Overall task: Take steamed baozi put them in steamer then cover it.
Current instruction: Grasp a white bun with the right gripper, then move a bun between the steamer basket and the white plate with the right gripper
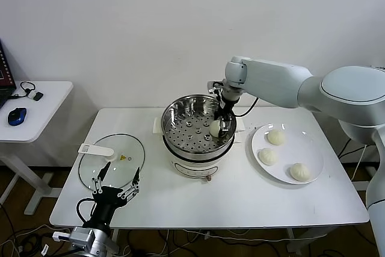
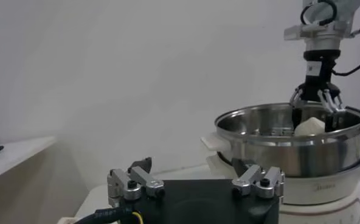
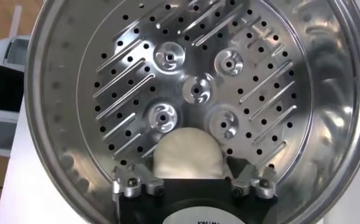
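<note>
The steamer point(image 1: 171, 126) stands mid-table, a shiny pot with a perforated tray point(image 3: 137, 79) on a white base. My right gripper point(image 1: 220, 126) reaches down into it. One baozi point(image 3: 187, 155) rests on the tray's right side between the spread fingers point(image 3: 248, 181), and I read the jaws as open around it. From the left wrist that baozi point(image 2: 309, 126) shows just above the steamer's rim point(image 2: 277, 146). Three more baozi point(image 1: 276, 137) point(image 1: 267, 156) point(image 1: 300, 172) lie on the white plate point(image 1: 314, 148). The glass cover point(image 1: 117, 164) lies flat at the table's left. My left gripper point(image 1: 117, 180) waits open at its near edge.
A small white side table point(image 1: 42, 97) with a blue mouse point(image 1: 17, 115) stands at the far left. The right arm's cable point(image 1: 246, 108) hangs behind the steamer. The cover's white handle point(image 1: 96, 149) points left. Bare tabletop point(image 1: 240, 200) lies in front of the steamer.
</note>
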Motion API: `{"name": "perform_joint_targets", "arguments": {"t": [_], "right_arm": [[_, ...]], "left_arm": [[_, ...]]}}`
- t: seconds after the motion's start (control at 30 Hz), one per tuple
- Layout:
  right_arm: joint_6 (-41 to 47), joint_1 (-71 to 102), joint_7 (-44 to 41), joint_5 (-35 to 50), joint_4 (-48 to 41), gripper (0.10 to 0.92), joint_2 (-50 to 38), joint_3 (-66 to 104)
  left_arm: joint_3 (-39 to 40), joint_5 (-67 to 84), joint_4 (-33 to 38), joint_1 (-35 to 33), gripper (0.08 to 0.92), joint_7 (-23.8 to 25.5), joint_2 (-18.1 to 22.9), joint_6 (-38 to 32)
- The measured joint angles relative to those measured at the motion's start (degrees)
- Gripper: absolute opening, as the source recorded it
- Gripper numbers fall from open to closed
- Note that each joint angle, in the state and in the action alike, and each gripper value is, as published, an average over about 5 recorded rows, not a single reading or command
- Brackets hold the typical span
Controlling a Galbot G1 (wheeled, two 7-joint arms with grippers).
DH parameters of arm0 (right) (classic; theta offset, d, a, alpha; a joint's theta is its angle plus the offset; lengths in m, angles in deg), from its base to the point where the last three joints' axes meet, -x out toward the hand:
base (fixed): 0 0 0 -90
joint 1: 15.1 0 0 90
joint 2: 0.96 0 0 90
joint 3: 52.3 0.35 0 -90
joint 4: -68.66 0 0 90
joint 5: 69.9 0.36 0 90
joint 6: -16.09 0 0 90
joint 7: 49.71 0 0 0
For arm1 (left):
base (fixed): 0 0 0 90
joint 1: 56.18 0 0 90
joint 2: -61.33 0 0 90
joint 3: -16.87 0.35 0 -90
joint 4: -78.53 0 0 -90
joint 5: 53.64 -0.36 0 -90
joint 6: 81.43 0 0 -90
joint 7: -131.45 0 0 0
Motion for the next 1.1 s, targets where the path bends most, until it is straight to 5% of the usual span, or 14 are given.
{"name": "perform_joint_targets", "arguments": {"t": [0.17,0.7,1.1], "right_arm": [[-0.12,-0.02,-0.03,-0.10,-0.13,0.643,-0.06,0.34],[-1.94,-10.29,-1.81,1.47,5.31,0.636,-3.43,-2.74],[-5.74,-17.33,-3.40,-2.74,9.03,0.636,-14.44,-5.28]], "left_arm": [[-0.30,0.16,0.17,-0.12,0.823,-0.01,-0.07,-0.02],[-0.65,0.24,0.40,-0.60,0.823,-0.03,-0.33,-0.19],[-0.22,-0.06,0.05,0.11,0.823,-0.13,0.10,-0.18]]}}
